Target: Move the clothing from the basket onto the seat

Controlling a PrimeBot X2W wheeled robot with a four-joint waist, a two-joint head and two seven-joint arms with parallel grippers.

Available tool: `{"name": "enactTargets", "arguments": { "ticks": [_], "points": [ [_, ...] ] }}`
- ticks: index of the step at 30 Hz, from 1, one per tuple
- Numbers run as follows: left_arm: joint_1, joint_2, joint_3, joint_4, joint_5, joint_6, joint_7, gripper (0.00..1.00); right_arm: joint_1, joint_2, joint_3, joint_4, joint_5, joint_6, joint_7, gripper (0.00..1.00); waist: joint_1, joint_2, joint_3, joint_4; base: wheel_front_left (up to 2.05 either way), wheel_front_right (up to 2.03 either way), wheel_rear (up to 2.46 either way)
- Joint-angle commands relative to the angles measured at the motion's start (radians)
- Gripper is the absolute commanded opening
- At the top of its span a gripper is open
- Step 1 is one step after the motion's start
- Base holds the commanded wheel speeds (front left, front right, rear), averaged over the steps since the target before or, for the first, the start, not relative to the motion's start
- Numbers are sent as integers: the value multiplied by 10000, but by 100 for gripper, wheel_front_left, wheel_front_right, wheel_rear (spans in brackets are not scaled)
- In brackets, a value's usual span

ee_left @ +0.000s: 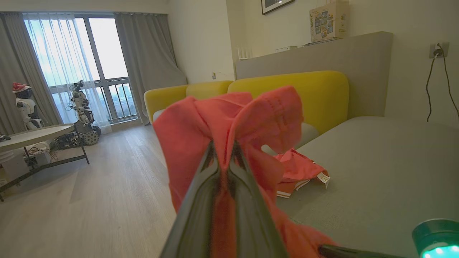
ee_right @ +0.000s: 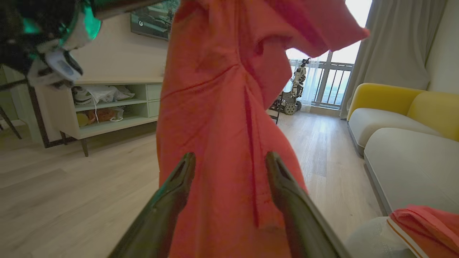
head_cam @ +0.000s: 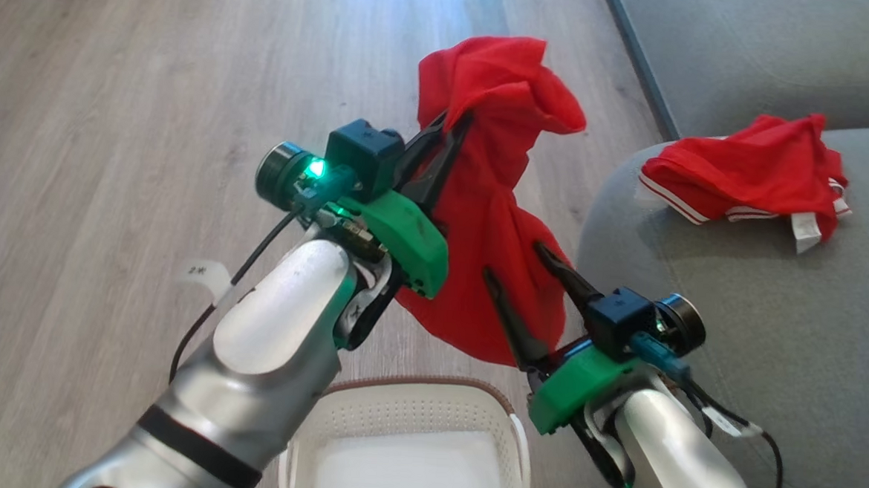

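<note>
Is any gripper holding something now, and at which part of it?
The left gripper is shut on a red garment, pinching a bunched fold near its top. The right gripper is open, holding nothing.

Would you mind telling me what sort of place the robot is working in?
Probably a living room: a grey sofa, a yellow sofa, curtained balcony windows and wood-look floor.

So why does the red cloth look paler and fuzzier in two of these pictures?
Head view: the held garment is deep red and fairly sharp. Left wrist view: it sits right at the lens, soft and coral, with the window blown out white. Right wrist view: same pale tint, and the right gripper looks soft-edged near the lens.
</note>
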Motion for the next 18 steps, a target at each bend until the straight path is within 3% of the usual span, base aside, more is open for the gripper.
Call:
{"name": "enactTargets", "arguments": {
  "ticks": [1, 14, 15, 17, 18],
  "points": [
    [-854, 87, 232, -448, -159, 62, 31, 0, -673, 61, 298, -4, 75, -4, -65, 100, 1, -1, 8, 143, 0, 0, 0],
    [-1035, 50, -514, -893, -676, 210, 97, 0, -1900, 61, 590, 1537, -398, -4, -65, 100, 1, -1, 91, 793, 0, 0, 0],
    [-1038, 50, -555, -905, -711, 231, 91, 0, -1947, 61, 655, 1669, -365, -4, -65, 91, 1, -1, 102, 817, 0, 0, 0],
    [-1030, 49, -622, -919, -793, 276, 80, 0, -2013, 61, 771, 1829, -220, -4, -65, 40, 1, -1, 126, 848, 0, 0, 0],
    [-1030, 49, -622, -919, -793, 276, 80, 0, -2013, 61, 771, 1829, -220, -4, -65, 40, 1, -1, 126, 848, 0, 0, 0]
  ]
}}
